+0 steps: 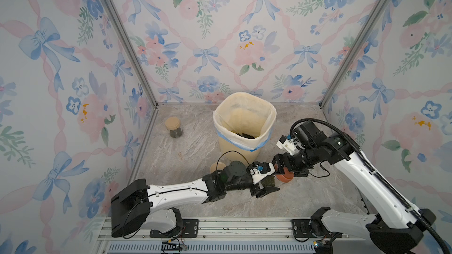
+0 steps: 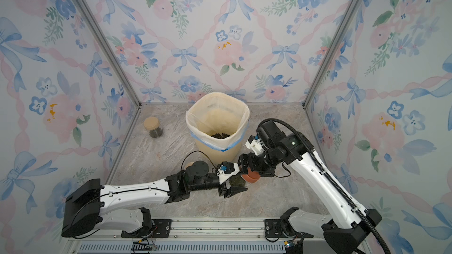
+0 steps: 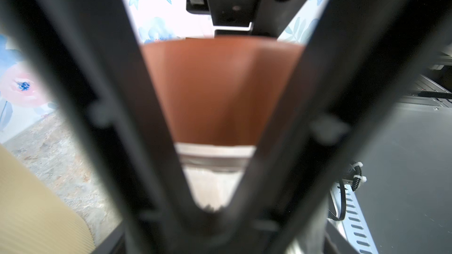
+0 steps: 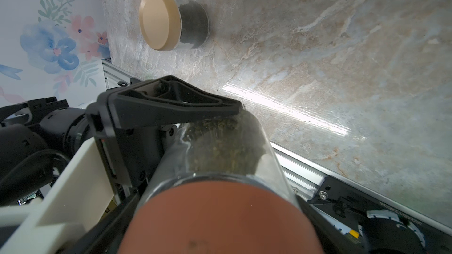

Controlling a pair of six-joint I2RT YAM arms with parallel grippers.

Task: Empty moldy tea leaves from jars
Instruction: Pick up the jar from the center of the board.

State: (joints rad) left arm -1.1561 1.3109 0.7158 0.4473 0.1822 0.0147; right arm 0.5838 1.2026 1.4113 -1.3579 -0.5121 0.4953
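A: Noting the left gripper [image 1: 267, 186] first; its fingers are clamped together on the glass body of the reddish-brown-lidded jar [image 4: 269, 157]; jar lies on its side in front of the cream ribbed bin [image 1: 244, 97], lid end toward the right arm.

B: Right gripper [image 1: 281, 167]?

A: Jaws straddle the reddish-brown lid [image 4: 220, 221]; pressing it or standing just off it, cannot tell; lid sits on the jar mouth.

B: Tea leaves [image 4: 220, 142]?

A: Dark shreds heaped inside the held jar, plain through the glass in the right wrist view; a dark heap [image 1: 244, 135] also lies low in the bin's white liner [image 1: 220, 123].

B: Other jars?

A: 2; far tan-lidded jar [image 1: 174, 127] upright near the back-left corner of the marble tabletop [image 1: 186, 152], dark leaves inside, well apart from both arms; near tan lid [image 1: 216, 166] shows behind the left arm, just in front of the bin; its body is hidden in both top views.
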